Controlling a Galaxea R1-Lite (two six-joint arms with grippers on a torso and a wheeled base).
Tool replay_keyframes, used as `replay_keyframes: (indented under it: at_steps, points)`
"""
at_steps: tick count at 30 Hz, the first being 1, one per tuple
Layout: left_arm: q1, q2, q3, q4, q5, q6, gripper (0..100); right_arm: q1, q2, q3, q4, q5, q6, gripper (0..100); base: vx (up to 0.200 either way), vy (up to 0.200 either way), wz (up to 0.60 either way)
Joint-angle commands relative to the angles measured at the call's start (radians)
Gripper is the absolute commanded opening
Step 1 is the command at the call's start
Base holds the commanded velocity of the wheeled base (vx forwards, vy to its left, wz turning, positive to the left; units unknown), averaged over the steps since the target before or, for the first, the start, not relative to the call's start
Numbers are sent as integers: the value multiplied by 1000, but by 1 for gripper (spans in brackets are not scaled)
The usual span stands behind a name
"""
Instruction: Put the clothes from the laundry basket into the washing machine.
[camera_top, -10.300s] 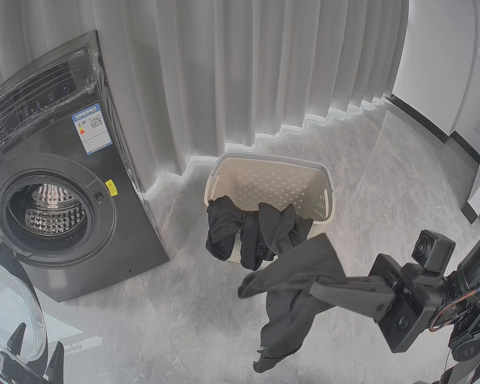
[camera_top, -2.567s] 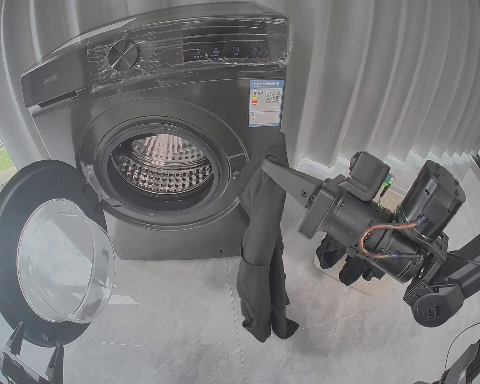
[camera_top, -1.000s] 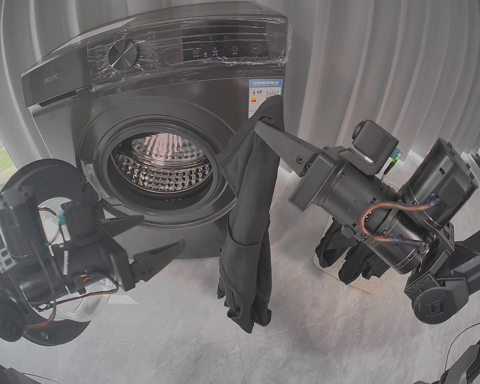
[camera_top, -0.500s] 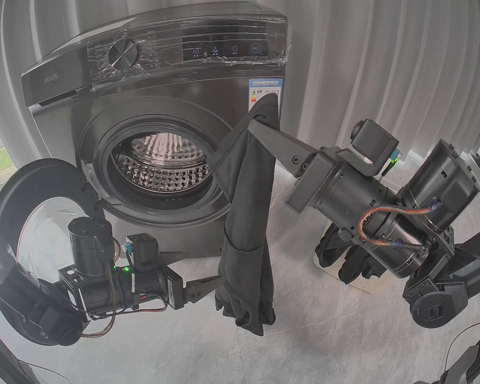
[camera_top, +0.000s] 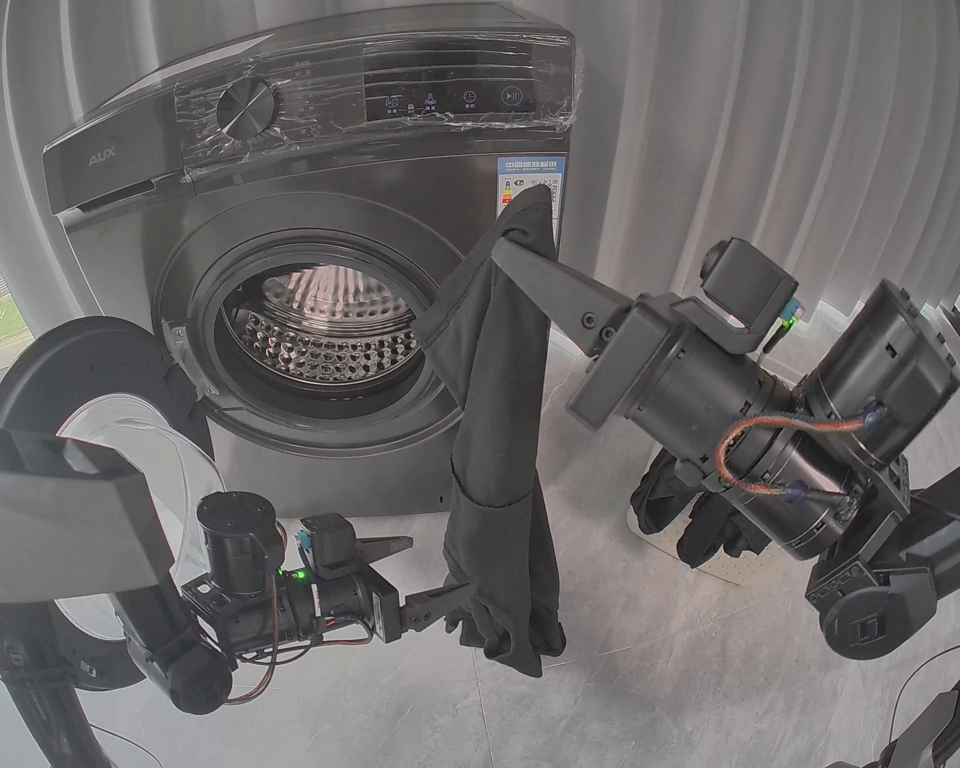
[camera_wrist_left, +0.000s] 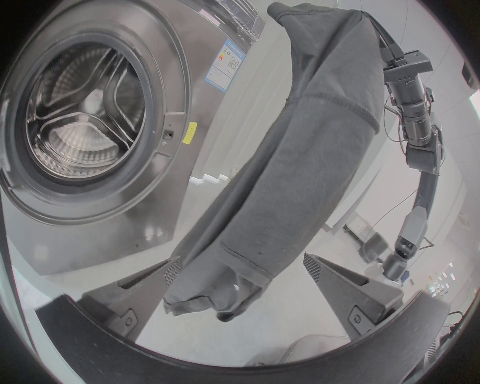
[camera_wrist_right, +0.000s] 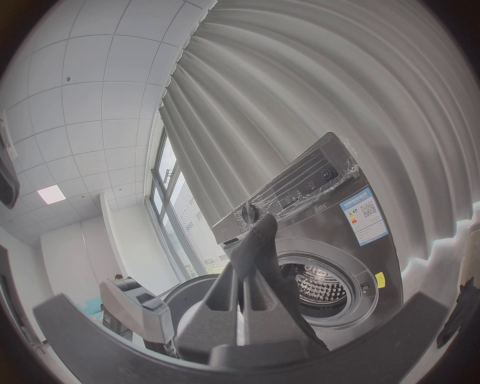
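Before the washing machine (camera_top: 300, 200), right hand (camera_top: 505, 245) pinches dark garment (camera_top: 495, 420), left hand (camera_top: 440, 568) spread.

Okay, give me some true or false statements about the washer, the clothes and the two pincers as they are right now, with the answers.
1. The washer door is shut. False: it stands swung open beside the opening.
2. The right pincer grips the dark garment at its top end. True.
3. The left pincer is clamped on the garment. False: it is open, with a finger on either side of the garment's lower end.
4. The drum looks empty. True.
5. More dark clothes hang on the basket behind the right arm. True.
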Motion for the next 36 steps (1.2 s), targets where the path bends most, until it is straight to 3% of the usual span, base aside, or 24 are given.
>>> replay_keyframes:
  at_steps: [1,2,5,12,32,33,36]
  points:
    - [3,140,8,-75,-59,-40,100,9,-1,1,-1,0,0,0,0,0,0]
    - [3,169,0,-113,-78,-61,100,13,-1,1,-1,0,0,0,0,0,0]
    - [5,188,-11,-115,-85,-77,100,14,-1,1,-1,0,0,0,0,0,0]
    - [17,195,-37,-118,-156,-83,100,20,0,11,-17,0,0,0,0,0,0]
    - [18,171,-101,-121,-160,-75,100,19,5,12,-18,0,-2,0,0,0,0]
    - [18,171,-101,-121,-160,-75,0,19,5,12,-18,0,-2,0,0,0,0]
    - [12,165,-104,-121,-160,-80,0,19,17,12,-29,0,-3,0,0,0,0]
